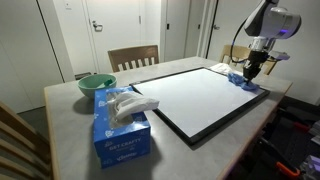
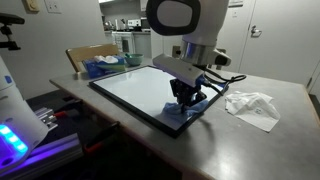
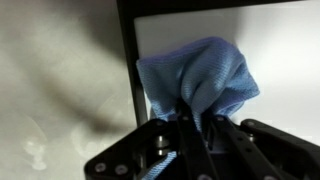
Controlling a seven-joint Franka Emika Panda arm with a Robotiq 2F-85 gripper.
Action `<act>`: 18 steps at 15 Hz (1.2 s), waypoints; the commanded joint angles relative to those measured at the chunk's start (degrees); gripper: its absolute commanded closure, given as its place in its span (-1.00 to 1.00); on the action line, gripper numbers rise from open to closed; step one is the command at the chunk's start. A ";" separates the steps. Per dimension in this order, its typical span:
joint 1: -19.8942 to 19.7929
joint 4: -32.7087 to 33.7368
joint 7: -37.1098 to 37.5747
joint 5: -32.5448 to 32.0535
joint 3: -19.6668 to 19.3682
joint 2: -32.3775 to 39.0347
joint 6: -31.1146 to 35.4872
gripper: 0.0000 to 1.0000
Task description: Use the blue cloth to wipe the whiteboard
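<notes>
The tool (image 3: pixel 192 118) is clamping shut on a bunched medium-blue fabric cloth (image 3: pixel 200 75), which only the wrist view is showing up close. The white arm (image 2: pixel 180 20) is reaching steeply down, pressing the cloth onto a corner of the large glossy white board with a thin black frame (image 1: pixel 195 95). In an exterior view, crumpled white paper (image 2: pixel 250 103) is lying on the grey worktop (image 2: pixel 250 145) near the arm. In an exterior view, a bright-blue tissue box (image 1: pixel 122 130) and a green bowl (image 1: pixel 96 84) are sitting beside the board's opposite end.
</notes>
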 commanded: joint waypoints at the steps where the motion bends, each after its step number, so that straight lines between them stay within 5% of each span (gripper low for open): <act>1: 0.58 3.52 2.27 -2.26 0.24 3.27 -1.23 0.94; 18: 2.18 11.61 5.70 -7.76 1.58 7.24 -6.91 0.94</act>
